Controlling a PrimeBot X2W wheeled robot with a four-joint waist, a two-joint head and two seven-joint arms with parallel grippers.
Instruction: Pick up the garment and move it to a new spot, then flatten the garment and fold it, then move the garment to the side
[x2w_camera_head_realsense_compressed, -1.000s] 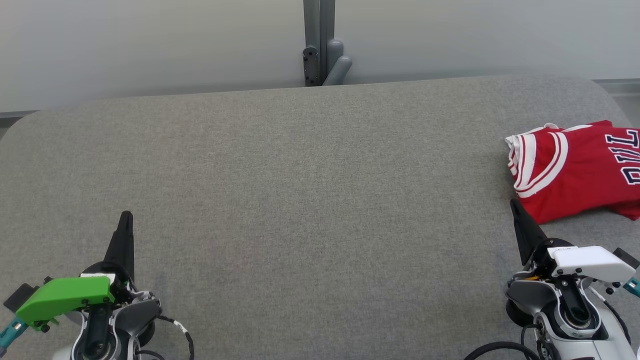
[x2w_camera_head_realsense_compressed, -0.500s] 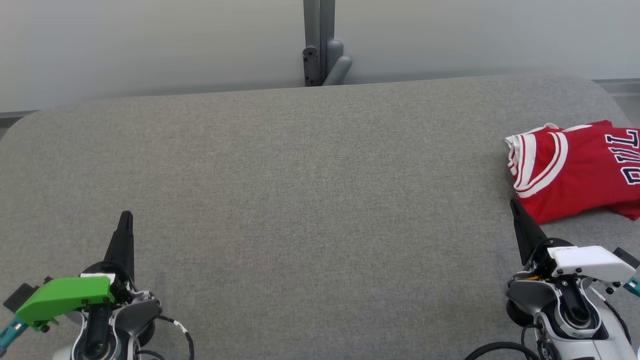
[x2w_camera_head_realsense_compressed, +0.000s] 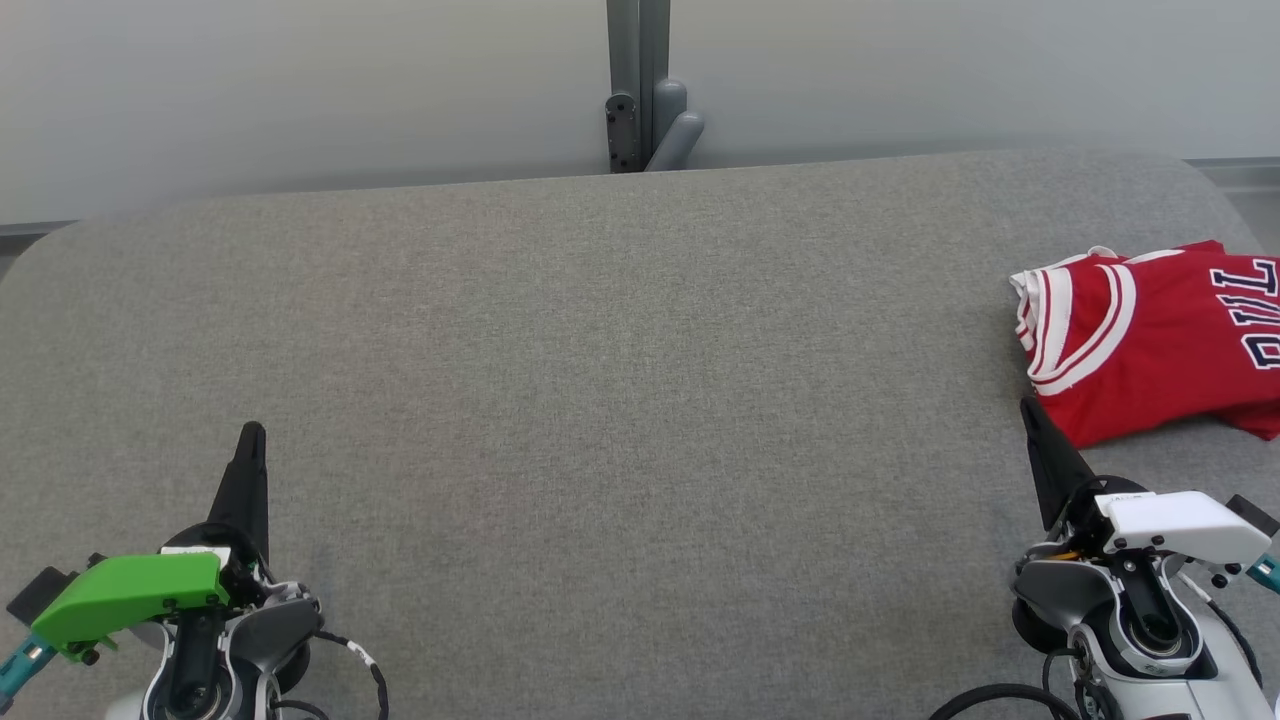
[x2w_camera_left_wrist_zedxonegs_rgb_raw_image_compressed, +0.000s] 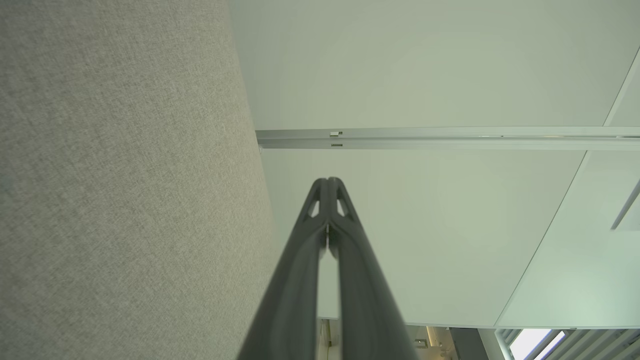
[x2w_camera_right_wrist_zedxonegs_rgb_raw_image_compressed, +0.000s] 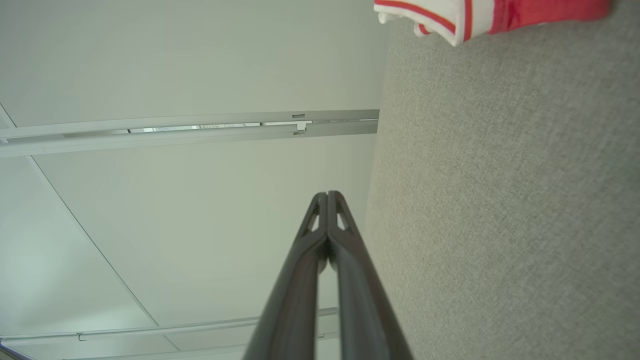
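The garment (x2w_camera_head_realsense_compressed: 1150, 340), a red jersey with white-and-red striped trim, lies folded into a compact stack at the far right of the grey fabric table (x2w_camera_head_realsense_compressed: 600, 380). Its right part is cut off by the edge of my head view, and a lower layer pokes out at the near right. The right gripper (x2w_camera_head_realsense_compressed: 1028, 408) sits just short of the stack's near left corner, close but apart from the cloth. In its wrist view the two fingers are pressed together with nothing between them. The left gripper (x2w_camera_head_realsense_compressed: 252, 432) rests well apart at the lower left, pinched together the same way and empty. I judge the fold made and the jersey already set aside, so the step in hand is only to finish cleanly. If I nudge it further, I would spread the right fingers first and come in low at that near corner. I would pinch every layer at once and slide rather than lift, so the fold does not spring open. As for writing, dark block letters edged in white run sideways across the red. I read what look like a U and an L, and the rest is cropped. A tiny label on the right gripper's white housing (x2w_camera_head_realsense_compressed: 1180, 520) is too small to read.
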